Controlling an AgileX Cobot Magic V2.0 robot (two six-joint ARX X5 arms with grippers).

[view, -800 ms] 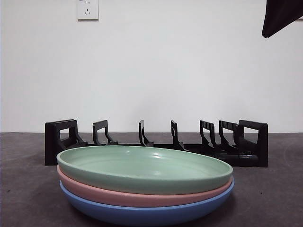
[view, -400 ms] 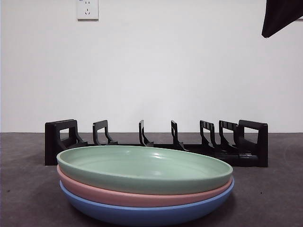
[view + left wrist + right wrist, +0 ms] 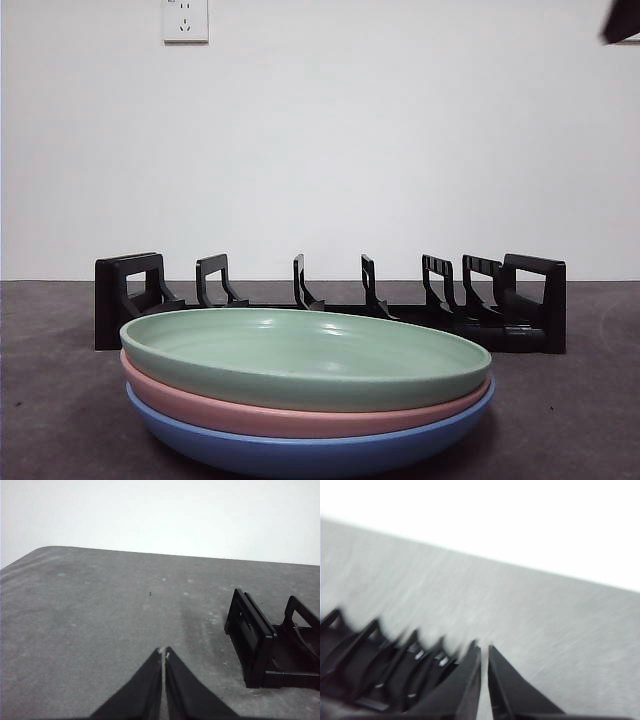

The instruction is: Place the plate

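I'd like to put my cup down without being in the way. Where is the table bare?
Bare table lies beyond the rack's end, in the left wrist view, and on either side of the plates in front. The middle is crowded: the plates sit just before the rack.

Blue plate (image 3: 300, 452): underside cut by front view's lower edge; bowl hidden under pink plate (image 3: 290, 413), itself covered by green plate (image 3: 300, 355). Rack (image 3: 330, 300): base middle hidden behind stack. In left wrist view, rack (image 3: 272, 645) cut off at frame edge. Right wrist view motion-blurred; rack dividers (image 3: 385, 672) smeared, count unclear. Dark tip (image 3: 622, 20) at front view's top corner: blurred, cropped.
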